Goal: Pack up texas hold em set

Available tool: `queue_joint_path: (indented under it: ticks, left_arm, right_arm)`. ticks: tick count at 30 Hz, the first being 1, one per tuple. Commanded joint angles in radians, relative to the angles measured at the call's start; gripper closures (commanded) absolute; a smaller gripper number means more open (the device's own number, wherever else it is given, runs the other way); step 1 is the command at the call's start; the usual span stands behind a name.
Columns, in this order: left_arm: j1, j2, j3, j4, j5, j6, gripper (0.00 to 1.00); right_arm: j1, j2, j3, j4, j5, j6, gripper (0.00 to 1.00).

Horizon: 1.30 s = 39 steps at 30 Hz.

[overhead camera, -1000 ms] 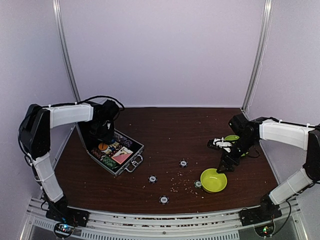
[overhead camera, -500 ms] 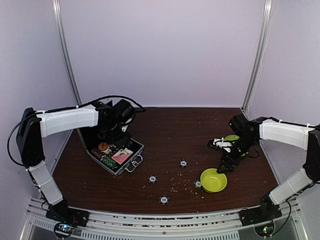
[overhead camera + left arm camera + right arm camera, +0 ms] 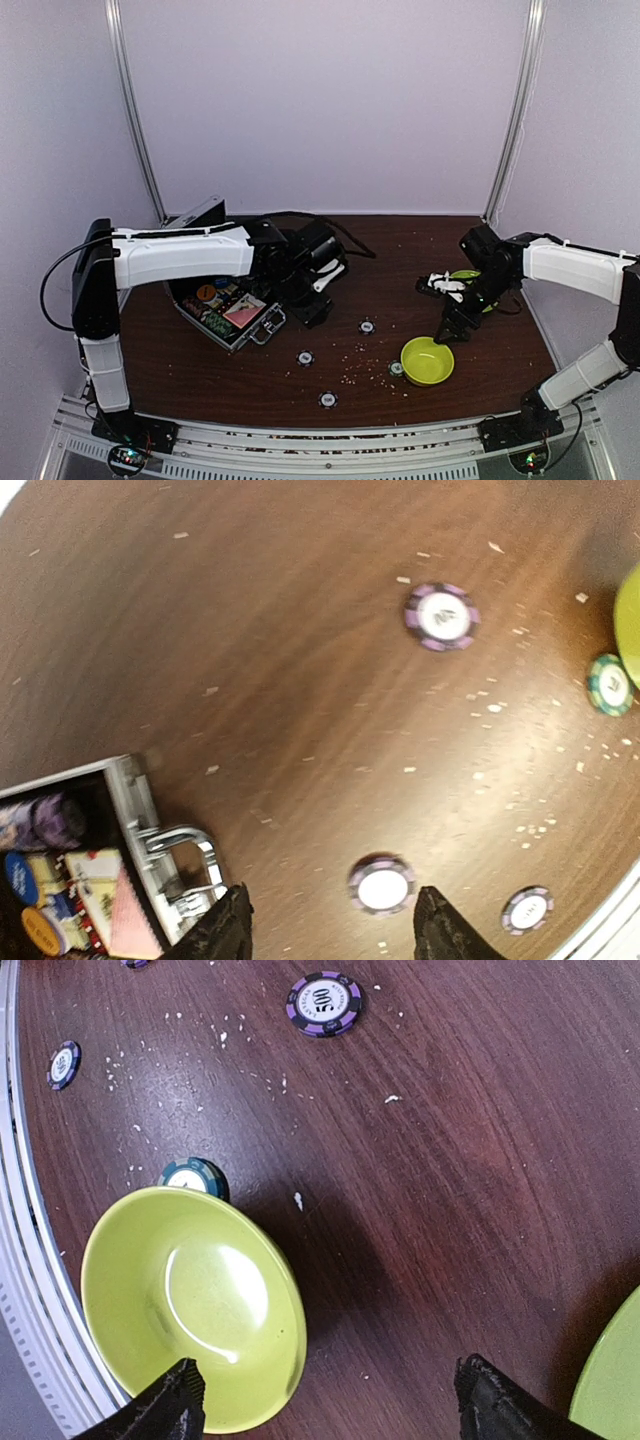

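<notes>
Dark wooden bench [image 3: 400, 250] holds stray purple-striped poker chips [image 3: 381, 887]. Left end effector [image 3: 335, 932] hangs spread over one, likely for the open silver aluminium case [image 3: 128, 790]. Right end effector [image 3: 330, 1400] is spread too.

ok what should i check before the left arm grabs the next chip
1. left gripper open and empty: ok
2. case open to take chips: ok
3. purple chip inside the gripper's opening: ok in the left wrist view, though off centre; height above it: cannot tell
4. right gripper out of the way, open over by the bowl: ok
5. teal chip free to grasp later: not ok, tucked against the bowl's rim
</notes>
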<state>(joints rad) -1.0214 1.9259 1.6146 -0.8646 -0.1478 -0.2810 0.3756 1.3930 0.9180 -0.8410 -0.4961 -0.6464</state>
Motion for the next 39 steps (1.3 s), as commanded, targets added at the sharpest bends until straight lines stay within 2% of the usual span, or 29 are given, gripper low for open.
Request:
queue_joint_path:
  ticks: [1,7,11,22,29,39]
  left_arm:
    - [-0.044,0.041,0.048,0.056,0.098,0.065,0.43]
    - [-0.121,0.052,-0.028,0.323,0.255,0.190,0.42]
    - [-0.131,0.071,-0.103,0.498,0.294,0.217,0.41]
    - [-0.154,0.170,-0.210,0.847,0.370,0.273,0.43]
    - [-0.167,0.245,-0.143,0.844,0.350,0.349,0.42]
    - [-0.167,0.319,-0.073,0.773,0.429,0.436,0.43]
  right_arm:
    - [0.007,-0.052,0.022,0.016,0.008,0.017,0.13]
    - [0.003,-0.077,0.025,0.039,0.017,0.042,0.14]
    - [-0.008,-0.099,0.023,0.057,0.017,0.054,0.14]
    - [-0.056,-0.150,0.008,0.097,0.003,0.078,0.14]
    - [-0.066,-0.151,0.006,0.099,-0.002,0.079,0.14]
    - [-0.072,-0.145,0.007,0.097,-0.010,0.072,0.14]
